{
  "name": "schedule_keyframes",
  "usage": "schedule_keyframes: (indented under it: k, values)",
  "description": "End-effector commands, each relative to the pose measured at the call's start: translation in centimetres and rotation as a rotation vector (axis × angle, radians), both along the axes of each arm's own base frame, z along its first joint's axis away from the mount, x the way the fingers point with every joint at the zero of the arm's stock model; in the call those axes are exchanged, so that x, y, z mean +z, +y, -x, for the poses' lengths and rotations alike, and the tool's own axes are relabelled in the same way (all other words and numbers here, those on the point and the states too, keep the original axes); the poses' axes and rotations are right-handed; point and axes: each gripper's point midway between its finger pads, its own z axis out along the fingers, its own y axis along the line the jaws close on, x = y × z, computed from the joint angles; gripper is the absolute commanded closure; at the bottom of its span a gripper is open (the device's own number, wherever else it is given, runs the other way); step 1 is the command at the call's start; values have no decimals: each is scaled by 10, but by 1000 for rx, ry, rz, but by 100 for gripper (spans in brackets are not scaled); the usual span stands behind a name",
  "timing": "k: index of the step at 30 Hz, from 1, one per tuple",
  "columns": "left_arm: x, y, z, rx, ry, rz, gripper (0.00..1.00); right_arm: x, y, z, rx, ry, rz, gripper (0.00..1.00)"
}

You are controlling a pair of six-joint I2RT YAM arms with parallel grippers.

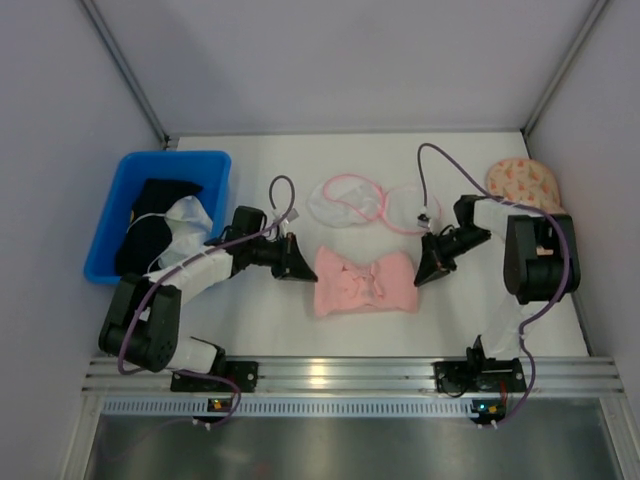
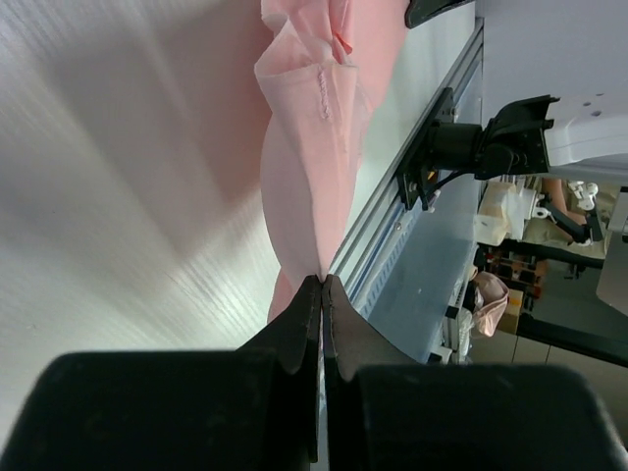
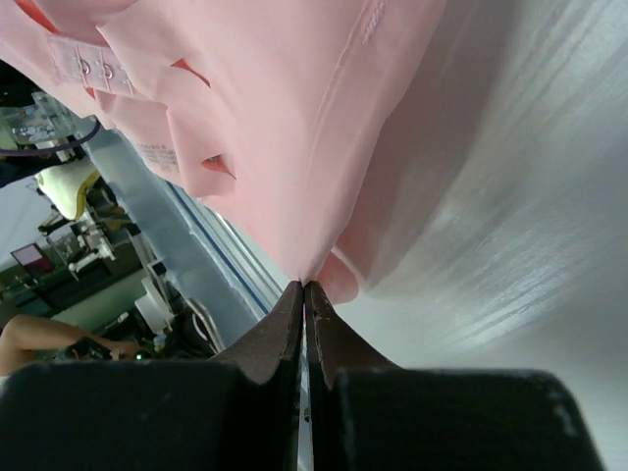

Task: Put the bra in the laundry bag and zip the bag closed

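Note:
The light-pink bra (image 1: 365,282) is held up off the white table between my two grippers. My left gripper (image 1: 303,268) is at its left end, and the left wrist view shows the left gripper (image 2: 322,281) shut on a pinch of the bra (image 2: 312,147) fabric. My right gripper (image 1: 428,272) is at the right end; in the right wrist view the right gripper (image 3: 304,285) is shut on the bra (image 3: 294,118) edge. The laundry bag (image 1: 345,200), white mesh with pink edging, lies unzipped and spread flat just behind the bra.
A blue bin (image 1: 112,205) with black and white garments stands at the left. A peach speckled item (image 1: 525,183) lies at the back right beside the right arm. The metal rail (image 1: 340,375) runs along the near edge.

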Motion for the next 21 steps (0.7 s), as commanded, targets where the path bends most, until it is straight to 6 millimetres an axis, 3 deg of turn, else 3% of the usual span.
schedule_keyframes:
  k: [1, 12, 17, 21]
  values:
    - [30, -1, -4, 36, -20, 16, 100, 35, 13, -14, -8, -92, -98, 100]
    - [22, 7, -15, 153, 77, -101, 100, 55, 52, -7, 86, -96, -194, 100]
    - [42, 0, -24, 183, 56, -84, 100, 71, 72, -2, 125, -99, -271, 100]
    - [64, -19, -22, 173, 43, -63, 100, 72, 83, 3, 154, -81, -303, 100]
